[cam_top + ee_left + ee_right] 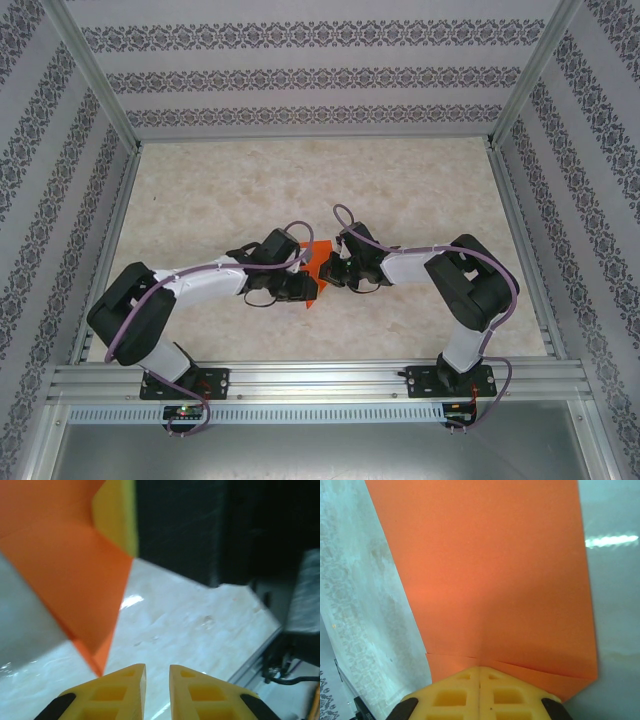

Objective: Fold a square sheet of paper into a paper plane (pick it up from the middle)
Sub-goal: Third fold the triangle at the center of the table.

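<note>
Logged over a pale marble-patterned table (400, 190), boxed in by patterned wall panels (300, 80) and closed at the near edge by an aluminium frame rail (320, 380).

Noted white-and-black left arm (190, 290) and right arm (450, 275) bent inward, meeting wrist to wrist near the table's middle.

Located between them a sheet of thin bright orange paper (318, 262), lying on the table, going by the left wrist view with bare table around it.

Found right gripper (480, 672) with yellow fingers pressed together, no gap, holding down the sheet at its near edge. Seen from the left wrist as a yellow finger (117, 515) against the upper part of the paper.

Found left gripper (157, 672) with jaws a narrow slit apart, nothing between them, sitting just beside the sheet's lowest corner. No contact evident.

Progress, as a judgement:
- Pick-up done, with the grip apparently on the middle line.
- Read a faint centre crease running away from the right fingertips, plus two shallow slanted fold edges just ahead of them. Taken as the nose folds.
- Broad and flat across most of its width, with a pointed nose at one end but no slim wings.
- Left to do: halving along the crease, both wings.
- Placed in the middle part of the task
</note>
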